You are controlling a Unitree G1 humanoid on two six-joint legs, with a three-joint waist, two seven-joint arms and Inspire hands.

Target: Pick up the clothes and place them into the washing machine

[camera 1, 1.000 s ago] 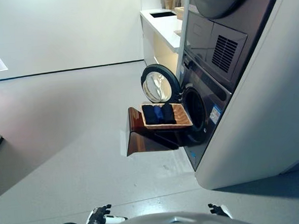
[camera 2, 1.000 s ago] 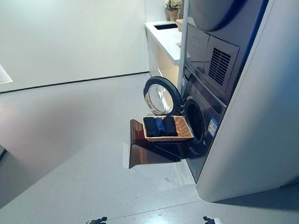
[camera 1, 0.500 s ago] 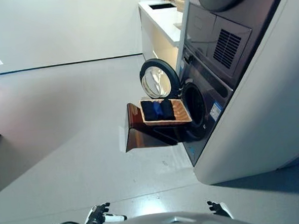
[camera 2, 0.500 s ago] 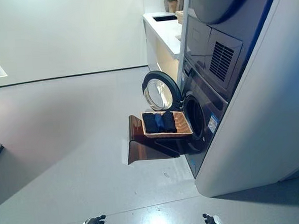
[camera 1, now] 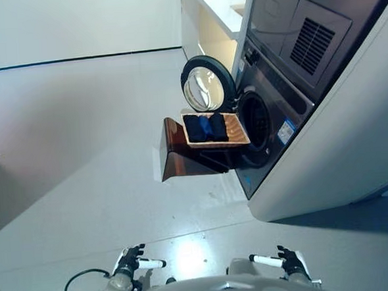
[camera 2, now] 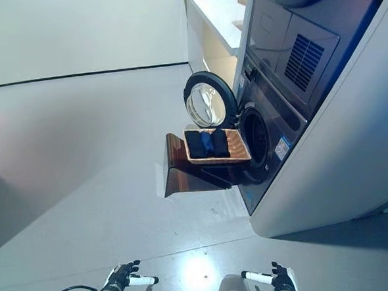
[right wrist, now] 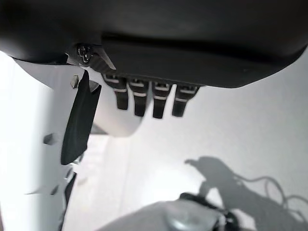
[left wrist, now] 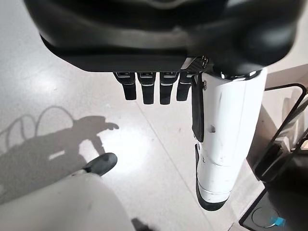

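Dark and blue folded clothes (camera 1: 206,127) lie in a wicker basket (camera 1: 237,128) on a brown wooden stand (camera 1: 178,156). The stand is right in front of the washing machine (camera 1: 271,121), whose round door (camera 1: 207,85) is swung open to the left of the dark drum opening (camera 1: 255,120). My left hand (camera 1: 130,261) hangs low at the bottom left, far from the basket, fingers relaxed, holding nothing. My right hand (camera 1: 287,261) hangs at the bottom right, also open and empty. The wrist views show straight fingers (left wrist: 149,89) over grey floor.
A second appliance (camera 1: 305,26) with a vent grille is stacked above the washer. A white counter (camera 1: 215,2) runs along the wall beyond the machines. Grey floor (camera 1: 81,139) spreads wide to the left and between me and the stand.
The camera has tilted down, so the whole scene sits differently and both hands show more fully at the bottom. The basket, stand and door have not moved.
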